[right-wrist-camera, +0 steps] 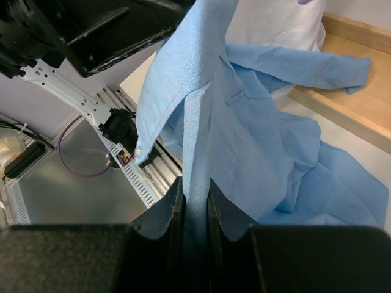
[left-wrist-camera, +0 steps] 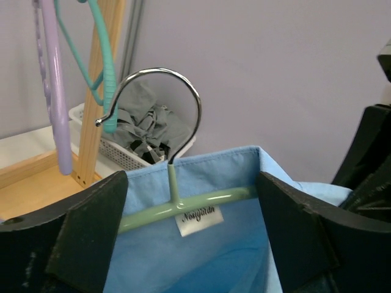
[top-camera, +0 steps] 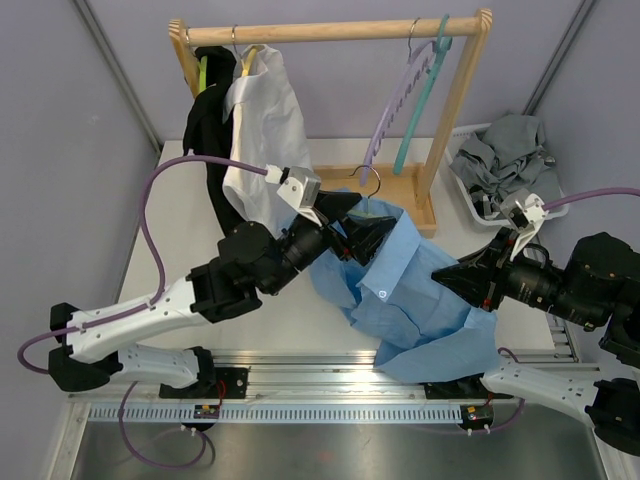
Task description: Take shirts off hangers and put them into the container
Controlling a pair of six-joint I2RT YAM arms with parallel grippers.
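White tabletop [top-camera: 270, 320] lay under the light blue shirt [top-camera: 410, 290], slung between your arms on its mint green hanger [left-wrist-camera: 183, 206]. Your right gripper [right-wrist-camera: 194, 201] pinched a limp, light fold. Your left gripper [left-wrist-camera: 192, 232] gaped astride the collar, where the stiff hanger bar looked the surer hold.

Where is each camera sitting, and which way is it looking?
Top camera: above and behind, looking down on the rack, light blue shirt and basket; left arm and right arm show.
Left wrist camera: on the left arm, facing past its open left claw at the mint hanger.
Right wrist camera: on the right arm, looking along its right claw, shut on the shirt.
Shared: all three show the shirt.
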